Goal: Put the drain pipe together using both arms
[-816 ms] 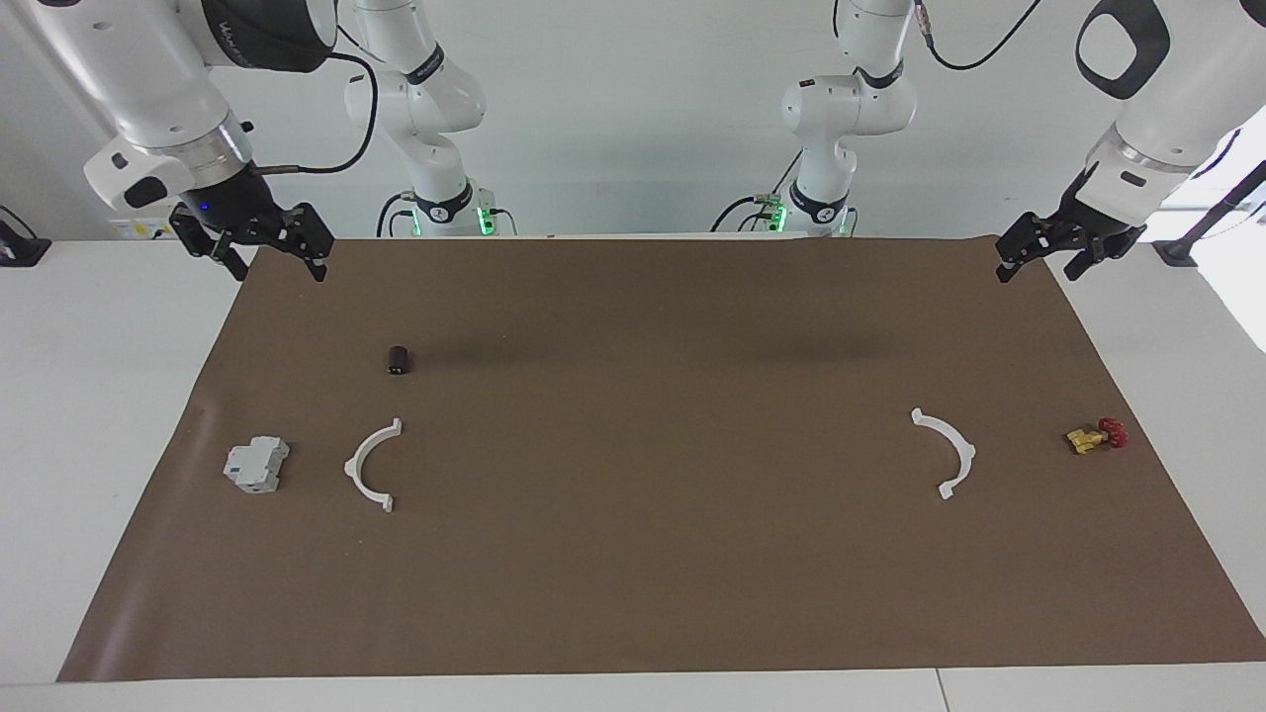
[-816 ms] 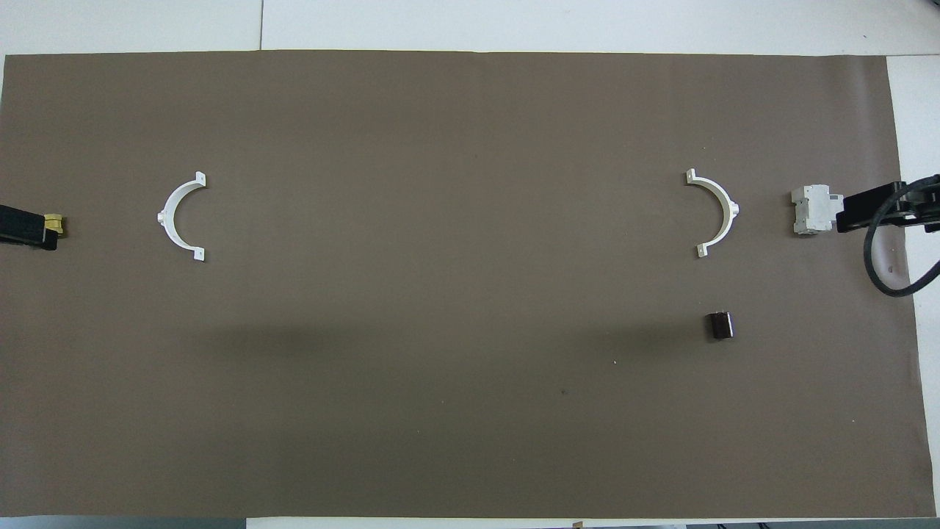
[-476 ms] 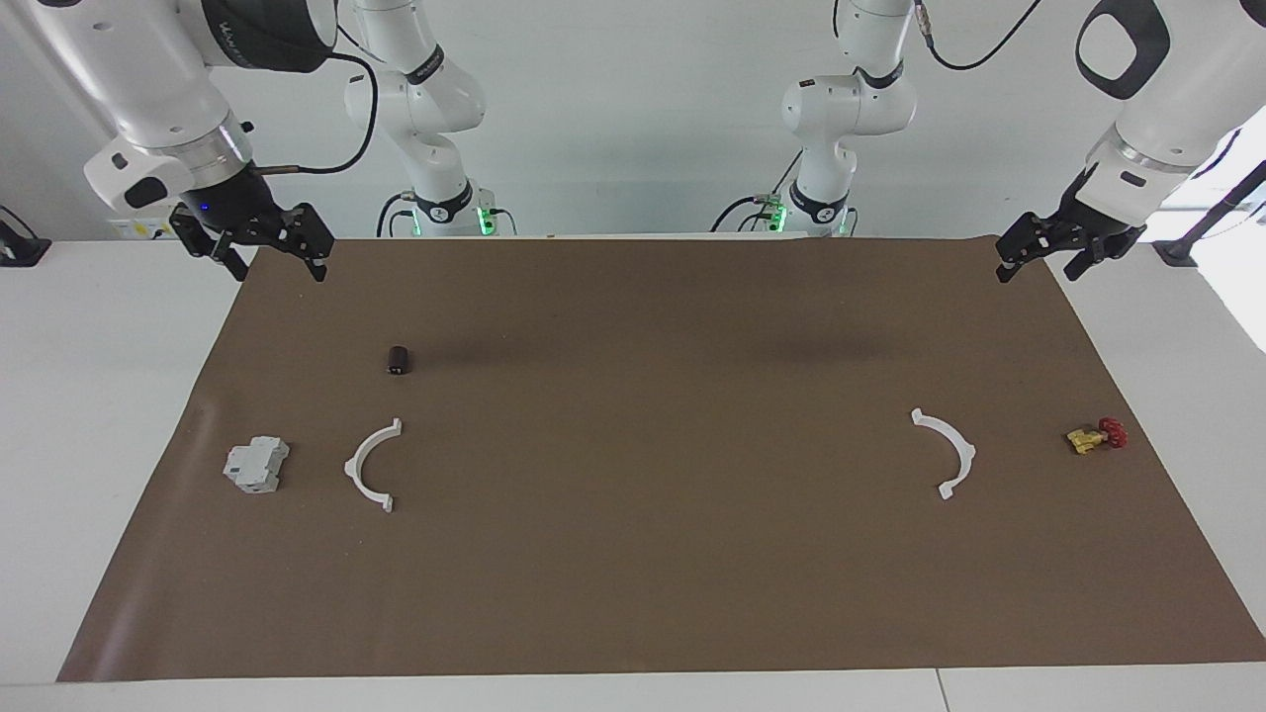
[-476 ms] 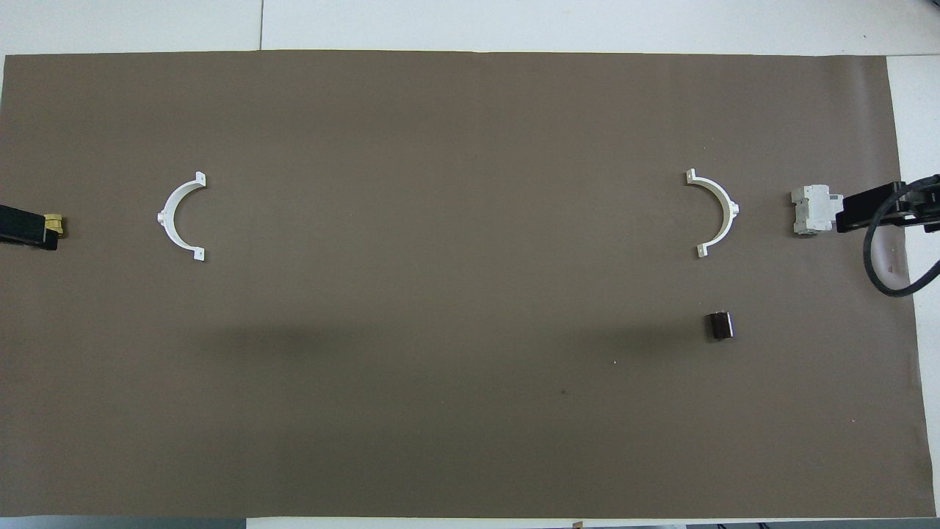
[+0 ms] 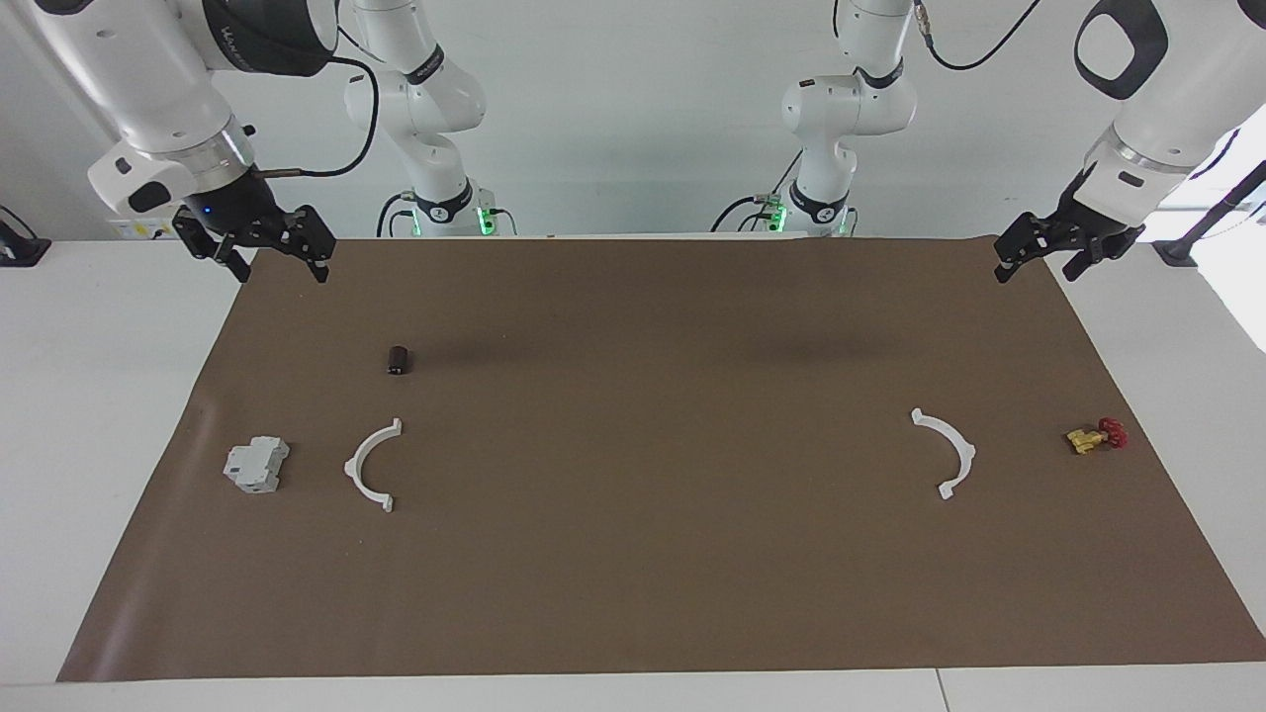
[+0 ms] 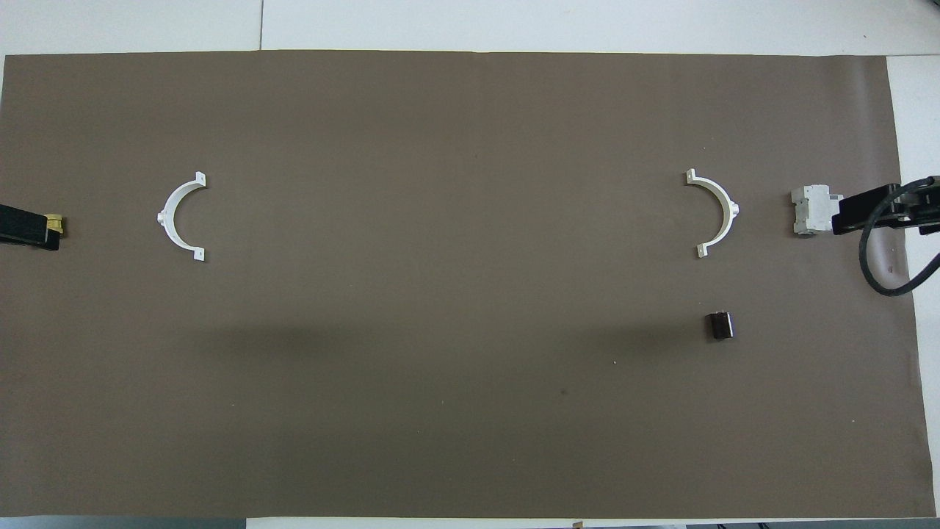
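Each white arc (image 5: 371,465) (image 5: 948,452) lies toward its own arm's end of the table (image 5: 633,593), under neither gripper; both the right gripper (image 5: 265,255) and the left gripper (image 5: 1048,254) hover with fingers wide, empty.

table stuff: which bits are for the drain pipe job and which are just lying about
For the job:
- white half-ring beside the grey block
- white half-ring beside the valve

Lying about:
- grey block
- yellow valve with red knob
- small dark cylinder
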Controlling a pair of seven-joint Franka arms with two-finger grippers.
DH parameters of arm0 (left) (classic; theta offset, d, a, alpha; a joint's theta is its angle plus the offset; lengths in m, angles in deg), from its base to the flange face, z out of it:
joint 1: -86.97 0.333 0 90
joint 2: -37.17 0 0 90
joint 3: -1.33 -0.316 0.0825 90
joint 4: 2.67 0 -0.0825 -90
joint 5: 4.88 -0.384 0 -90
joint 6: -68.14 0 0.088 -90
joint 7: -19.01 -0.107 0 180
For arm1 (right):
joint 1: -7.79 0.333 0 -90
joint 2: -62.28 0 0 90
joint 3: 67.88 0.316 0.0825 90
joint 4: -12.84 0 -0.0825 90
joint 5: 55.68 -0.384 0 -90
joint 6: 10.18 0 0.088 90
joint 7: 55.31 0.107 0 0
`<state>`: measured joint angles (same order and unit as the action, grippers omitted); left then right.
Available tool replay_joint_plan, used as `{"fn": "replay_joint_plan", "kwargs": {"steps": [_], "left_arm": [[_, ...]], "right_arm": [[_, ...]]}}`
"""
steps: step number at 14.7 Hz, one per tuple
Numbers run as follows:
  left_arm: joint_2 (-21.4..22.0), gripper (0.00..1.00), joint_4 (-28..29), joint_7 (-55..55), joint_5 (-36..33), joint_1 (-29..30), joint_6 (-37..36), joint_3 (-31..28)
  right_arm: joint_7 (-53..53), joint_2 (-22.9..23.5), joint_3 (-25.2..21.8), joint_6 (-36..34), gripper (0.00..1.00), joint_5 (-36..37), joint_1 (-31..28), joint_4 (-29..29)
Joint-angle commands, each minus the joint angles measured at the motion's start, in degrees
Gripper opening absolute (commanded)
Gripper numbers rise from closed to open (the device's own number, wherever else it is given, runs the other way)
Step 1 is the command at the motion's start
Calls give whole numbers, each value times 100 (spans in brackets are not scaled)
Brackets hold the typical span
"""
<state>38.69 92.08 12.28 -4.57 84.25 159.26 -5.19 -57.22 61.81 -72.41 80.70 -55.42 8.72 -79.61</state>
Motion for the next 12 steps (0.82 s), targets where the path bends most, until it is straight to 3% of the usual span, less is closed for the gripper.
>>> {"fn": "replay_joint_plan", "kwargs": {"steps": [1, 6, 8, 12], "left_arm": [[147, 100, 280, -39, 22, -53, 273, -33], [288, 100, 1009, -66, -5, -45, 1186, -33], [262, 100, 1342, -66, -5, -10, 1800, -33], [-282, 99, 1722, -74, -14, 17, 2917, -33]], "right_arm": [[-327, -129, 13, 849, 100, -123, -49, -623], [-759, 1222, 31, 2370, 100, -149, -13, -651], [-1021, 1583, 40, 3186, 100, -149, -13, -975], [-1321, 2348, 57, 3821, 97, -158, -84, -1064]]}}
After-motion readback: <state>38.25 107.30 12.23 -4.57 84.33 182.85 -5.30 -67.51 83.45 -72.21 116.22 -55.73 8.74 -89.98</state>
